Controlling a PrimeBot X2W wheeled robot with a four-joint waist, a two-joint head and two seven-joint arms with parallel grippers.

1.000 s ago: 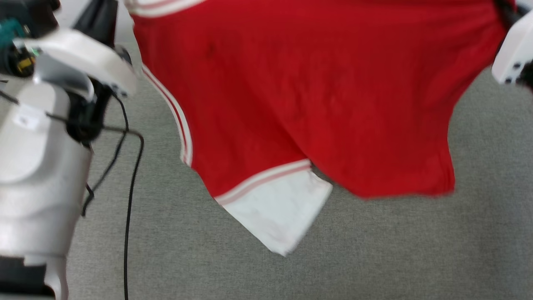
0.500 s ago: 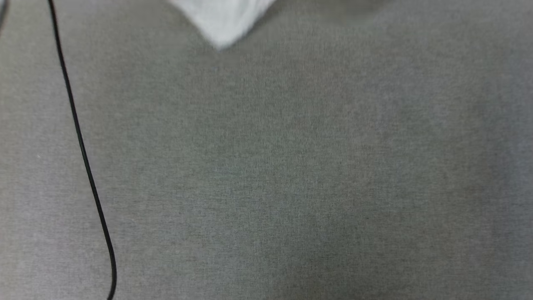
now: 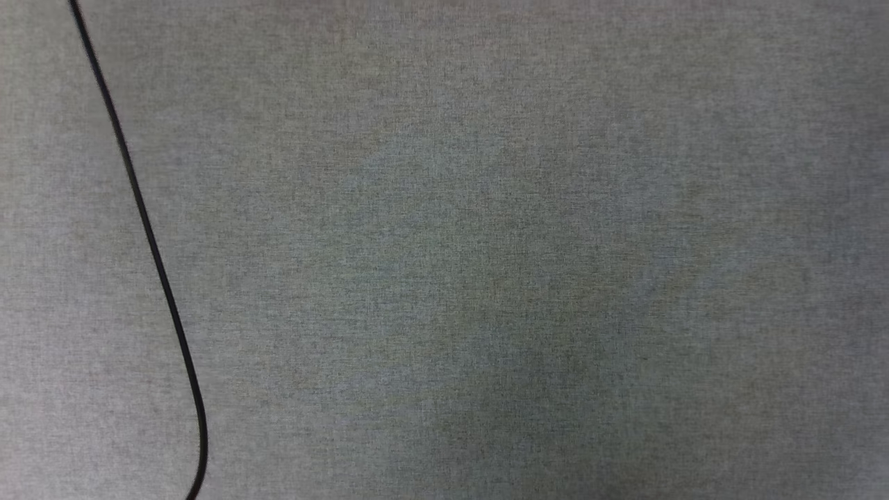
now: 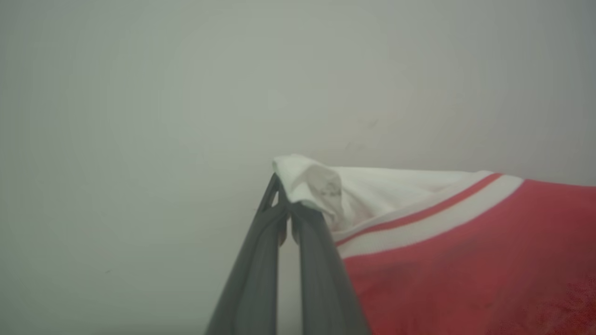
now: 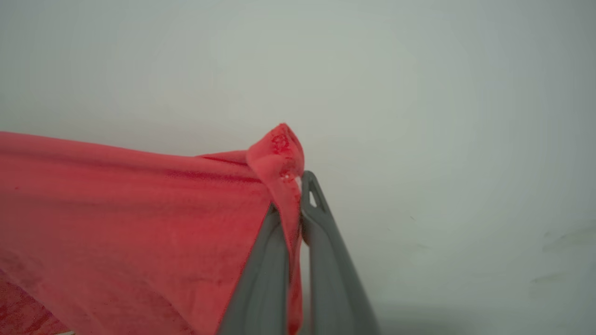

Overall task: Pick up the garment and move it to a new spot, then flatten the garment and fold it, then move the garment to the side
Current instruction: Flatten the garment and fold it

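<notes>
Across a grey woven cloth surface (image 3: 486, 278) in the head view, a thin black cable (image 3: 149, 236) is curving down near its left edge. From the left wrist view, the left pincer (image 4: 287, 211) is clamping shut on the white sleeve corner of the red jersey garment with striped trim (image 4: 465, 260), which is stretching rightward from it. From the right wrist view, the right pincer (image 5: 295, 211) is gripping the garment's (image 5: 116, 209) red corner, with the cloth spreading leftward.

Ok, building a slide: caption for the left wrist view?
Left end effector shut on a white sleeve corner of the red shirt.
</notes>
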